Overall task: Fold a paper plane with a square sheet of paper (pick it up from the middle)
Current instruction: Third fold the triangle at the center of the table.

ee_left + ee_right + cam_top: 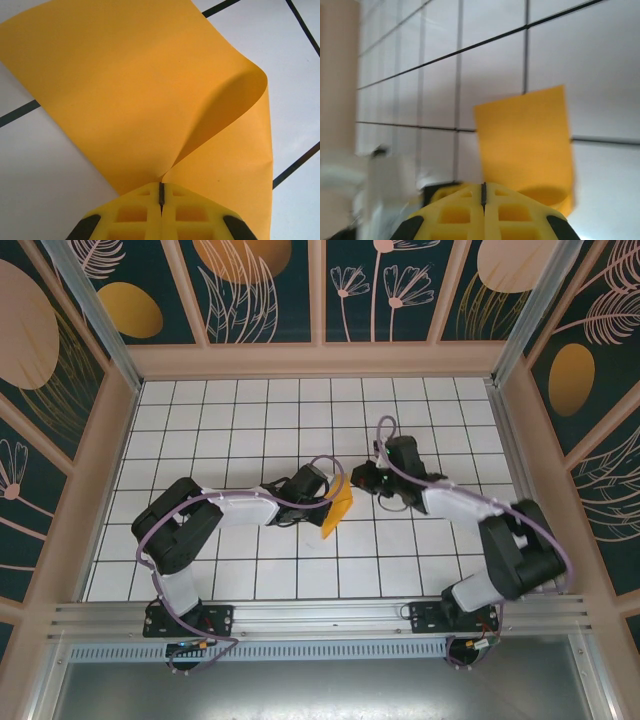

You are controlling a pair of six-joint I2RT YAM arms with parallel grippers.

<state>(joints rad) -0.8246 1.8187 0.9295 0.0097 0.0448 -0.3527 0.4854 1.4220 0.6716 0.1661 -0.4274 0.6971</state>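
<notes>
The square sheet of paper (135, 95) is orange-yellow and lifted off the tiles, its right side curled over in a loose bend. My left gripper (161, 184) is shut on the sheet where the two halves meet. From above, the sheet (339, 510) hangs as a narrow strip under the left gripper (334, 494) near the middle of the table. Just right of the sheet's upper end is my right gripper (359, 478). In the right wrist view, that gripper (483, 186) has its jaws together with nothing seen between them, and the sheet (525, 145) stands just beyond the tips.
A white tiled table (250, 420) with black grid lines lies under both arms. Wooden-framed walls (320, 358) with dark leafy wallpaper close it in at the back and sides. The blurred left arm (375, 175) shows at the left of the right wrist view.
</notes>
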